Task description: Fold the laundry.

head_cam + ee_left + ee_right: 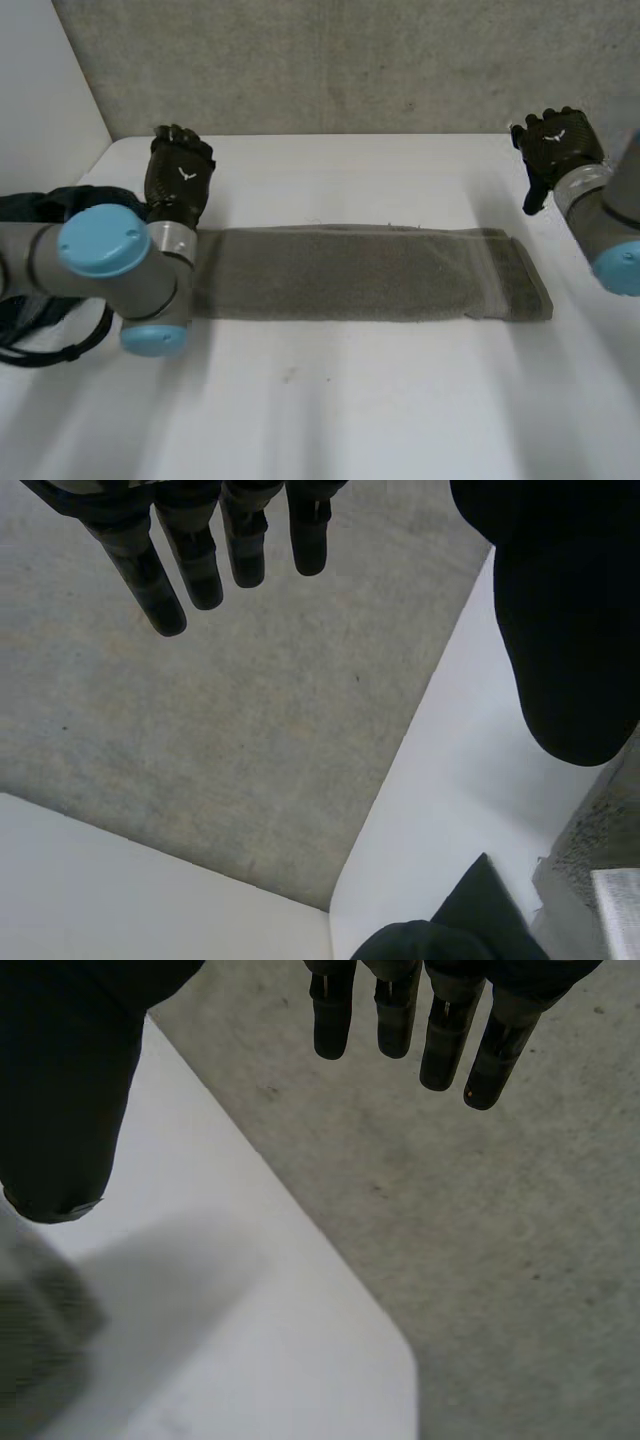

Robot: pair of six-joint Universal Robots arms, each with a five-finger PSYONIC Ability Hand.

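A grey-green towel (365,273) lies flat on the white tabletop (350,400), folded into a long narrow strip that runs across the middle from the robot's left to its right. Its long edges are roughly parallel and its right end is cut slightly askew. The left hand (179,180) sits just past the towel's left end, on the side toward the grey wall (350,60), back upward. In the left wrist view its fingers (190,560) hang straight and slightly spread, the thumb (560,630) stands well apart from them, and nothing lies between them, so the hand is released and empty. The left arm (100,260) crosses the towel's left end, hiding that edge. The right hand (556,143) is well apart from the towel, beyond its right end and near the tabletop's far edge by the wall. In the right wrist view its fingers (440,1030) are straight, the thumb (60,1090) is held wide, and it too is released and grasps nothing. The right arm (615,225) comes in at the tabletop's right side. A dark bundle (40,205) lies behind the left arm at the tabletop's left edge.
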